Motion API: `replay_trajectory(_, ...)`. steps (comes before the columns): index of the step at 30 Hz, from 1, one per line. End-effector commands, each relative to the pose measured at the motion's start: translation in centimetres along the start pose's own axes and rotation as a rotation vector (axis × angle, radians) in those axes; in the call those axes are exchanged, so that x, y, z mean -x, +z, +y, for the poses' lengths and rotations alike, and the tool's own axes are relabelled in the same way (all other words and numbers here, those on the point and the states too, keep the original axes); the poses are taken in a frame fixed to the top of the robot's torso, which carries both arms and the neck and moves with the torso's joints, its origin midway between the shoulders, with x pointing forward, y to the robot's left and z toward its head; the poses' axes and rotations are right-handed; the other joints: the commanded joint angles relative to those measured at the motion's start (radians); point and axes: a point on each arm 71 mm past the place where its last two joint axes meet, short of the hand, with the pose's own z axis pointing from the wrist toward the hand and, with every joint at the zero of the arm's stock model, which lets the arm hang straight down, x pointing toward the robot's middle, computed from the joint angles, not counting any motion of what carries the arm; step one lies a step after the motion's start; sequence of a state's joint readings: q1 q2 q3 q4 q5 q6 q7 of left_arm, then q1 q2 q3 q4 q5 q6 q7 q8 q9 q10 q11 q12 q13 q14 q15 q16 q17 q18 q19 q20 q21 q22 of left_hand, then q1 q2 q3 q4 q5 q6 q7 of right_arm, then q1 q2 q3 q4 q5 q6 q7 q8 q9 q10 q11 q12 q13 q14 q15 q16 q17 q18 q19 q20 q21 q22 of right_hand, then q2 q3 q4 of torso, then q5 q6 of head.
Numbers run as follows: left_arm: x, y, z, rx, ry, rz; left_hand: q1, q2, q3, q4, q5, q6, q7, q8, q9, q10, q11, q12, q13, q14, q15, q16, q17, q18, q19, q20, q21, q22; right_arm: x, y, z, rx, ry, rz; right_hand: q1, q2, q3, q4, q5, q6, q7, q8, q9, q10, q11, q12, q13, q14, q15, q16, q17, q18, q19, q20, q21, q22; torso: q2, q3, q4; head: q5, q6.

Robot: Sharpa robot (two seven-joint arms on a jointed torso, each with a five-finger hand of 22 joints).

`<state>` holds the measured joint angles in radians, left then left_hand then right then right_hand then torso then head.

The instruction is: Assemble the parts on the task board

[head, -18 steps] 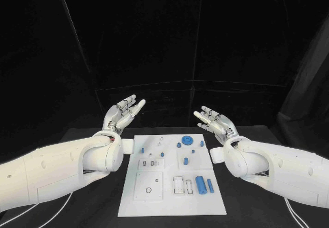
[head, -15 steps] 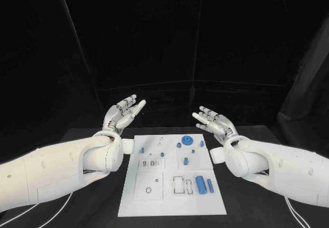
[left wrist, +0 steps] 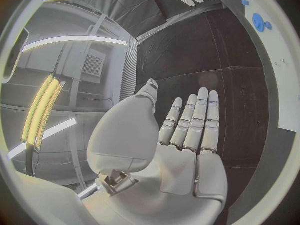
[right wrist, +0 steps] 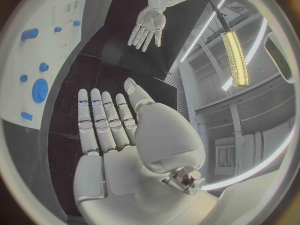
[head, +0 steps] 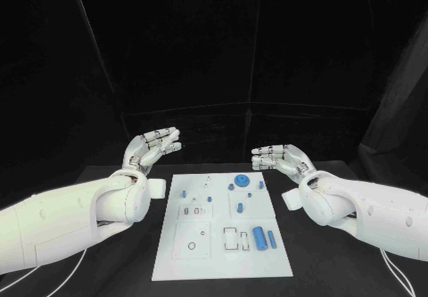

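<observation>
While both hands hover bare, no part is picked yet.
Left hand (head: 151,147) and right hand (head: 279,158) hold nothing, fingers apart, above the desk (head: 107,179) beyond the task board's (head: 223,266) far corners; the blue parts (head: 260,239) lie between and nearer than both. Best lower one hand slowly over a single part, fingers wide.

Support surface: a black table (head: 107,272) with a matte top; lying flat on it, at centre, the white task board (head: 223,266), rectangular, long axis running away from the robot; thin white cables (head: 76,267) trail across the table near both near corners; dark curtain behind the far edge.
</observation>
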<state>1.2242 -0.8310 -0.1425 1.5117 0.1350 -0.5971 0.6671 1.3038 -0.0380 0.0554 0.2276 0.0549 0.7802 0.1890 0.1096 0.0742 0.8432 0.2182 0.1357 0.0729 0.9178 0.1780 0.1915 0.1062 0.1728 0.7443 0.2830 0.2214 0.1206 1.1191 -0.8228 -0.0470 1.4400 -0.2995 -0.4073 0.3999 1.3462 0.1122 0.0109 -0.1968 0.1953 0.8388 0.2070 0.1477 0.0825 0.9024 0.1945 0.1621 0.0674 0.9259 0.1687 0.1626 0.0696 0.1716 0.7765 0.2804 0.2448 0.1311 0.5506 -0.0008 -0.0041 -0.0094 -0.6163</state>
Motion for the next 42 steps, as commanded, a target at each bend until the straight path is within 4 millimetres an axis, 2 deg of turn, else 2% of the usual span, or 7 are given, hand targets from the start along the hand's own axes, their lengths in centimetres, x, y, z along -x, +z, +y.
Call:
replay_trajectory(1,-0.2,-0.2,-0.4,-0.024,-0.025,0.078,0.019,0.008,-0.007,-0.030,0.003,0.108,0.052,0.021,0.006,0.084,-0.024,0.019,-0.001,0.084,-0.027,0.023,0.009,0.013,0.091,-0.018,0.034,0.008,0.3,0.4,1.0,0.087,-0.125,0.049,0.008,-0.002,0.006,-0.020,-0.009,0.035,0.019,-0.008,-0.010,0.046,-0.011,-0.008,-0.005,0.055,-0.014,0.001,-0.004,0.014,0.035,-0.011,0.020,0.004,0.016,-0.0017,0.0027,-0.004,0.006)
replay_trajectory(9,-0.2,-1.1,-0.9,-0.027,-0.024,0.146,0.050,0.028,-0.020,-0.093,0.003,0.171,0.032,0.004,-0.007,0.168,-0.049,0.000,-0.008,0.199,-0.061,0.024,0.038,0.013,0.197,-0.052,0.050,-0.001,1.0,1.6,2.6,0.126,-0.347,0.125,0.003,-0.006,0.017,-0.064,-0.022,0.079,0.010,-0.045,-0.017,0.108,-0.027,-0.049,-0.005,0.189,-0.050,-0.006,-0.002,0.013,0.140,-0.054,0.089,0.024,0.049,-0.0002,0.0099,-0.013,0.018)
replay_trajectory(15,-0.5,-2.2,-1.3,-0.007,-0.060,0.196,0.051,0.032,-0.024,-0.104,0.003,0.179,0.033,-0.002,-0.007,0.180,-0.051,-0.007,-0.007,0.212,-0.063,0.019,0.046,0.012,0.211,-0.055,0.050,-0.005,1.3,3.4,4.4,0.146,-0.620,0.171,0.035,-0.022,0.041,-0.094,0.014,0.155,-0.013,-0.036,-0.012,0.211,-0.064,-0.047,-0.003,0.362,-0.112,0.038,0.022,0.012,0.252,-0.121,0.225,0.094,0.088,-0.0020,0.0210,-0.025,0.035)
replay_trajectory(20,-1.3,-3.2,-1.6,0.026,-0.120,0.225,0.050,0.033,-0.025,-0.105,0.003,0.182,0.033,-0.002,-0.007,0.184,-0.051,-0.007,-0.007,0.213,-0.063,0.017,0.047,0.012,0.212,-0.055,0.049,-0.006,0.7,4.6,5.4,0.145,-0.852,0.203,0.013,-0.045,0.057,-0.091,0.000,0.198,-0.035,-0.043,-0.015,0.276,-0.094,-0.069,-0.004,0.512,-0.153,0.093,0.068,0.010,0.301,-0.166,0.381,0.189,0.127,-0.0077,0.0332,-0.038,0.045)
replay_trajectory(29,-2.3,-3.8,-1.8,0.044,-0.155,0.255,0.050,0.035,-0.026,-0.109,0.003,0.182,0.034,-0.005,-0.008,0.185,-0.050,-0.009,-0.007,0.211,-0.062,0.013,0.048,0.011,0.212,-0.055,0.047,-0.008,-1.0,5.7,5.3,0.097,-1.139,0.273,-0.037,-0.073,0.078,-0.089,-0.025,0.205,-0.050,-0.073,-0.016,0.289,-0.110,-0.099,-0.003,0.584,-0.173,0.241,0.177,0.012,0.322,-0.184,0.527,0.278,0.173,-0.0123,0.0468,-0.052,0.053)
replay_trajectory(36,-2.6,-4.0,-1.9,0.050,-0.164,0.267,0.051,0.035,-0.027,-0.111,0.003,0.182,0.034,-0.006,-0.008,0.186,-0.050,-0.011,-0.007,0.210,-0.062,0.011,0.049,0.011,0.211,-0.055,0.045,-0.009,-1.9,6.2,5.3,0.089,-1.234,0.297,-0.056,-0.085,0.103,-0.087,-0.029,0.195,-0.050,-0.083,-0.016,0.250,-0.105,-0.098,-0.002,0.577,-0.171,0.386,0.271,0.011,0.315,-0.181,0.618,0.336,0.192,-0.0148,0.0518,-0.059,0.057)
replay_trajectory(42,-2.7,-4.2,-2.0,0.055,-0.170,0.276,0.051,0.036,-0.027,-0.112,0.003,0.182,0.035,-0.007,-0.008,0.186,-0.050,-0.012,-0.007,0.209,-0.061,0.009,0.050,0.011,0.211,-0.055,0.044,-0.010,-2.5,6.4,5.4,0.094,-1.277,0.311,-0.061,-0.091,0.121,-0.084,-0.031,0.180,-0.051,-0.083,-0.016,0.222,-0.101,-0.098,-0.002,0.570,-0.169,0.480,0.330,-0.007,0.351,-0.177,0.749,0.486,0.202,-0.0180,0.0588,-0.062,0.055)
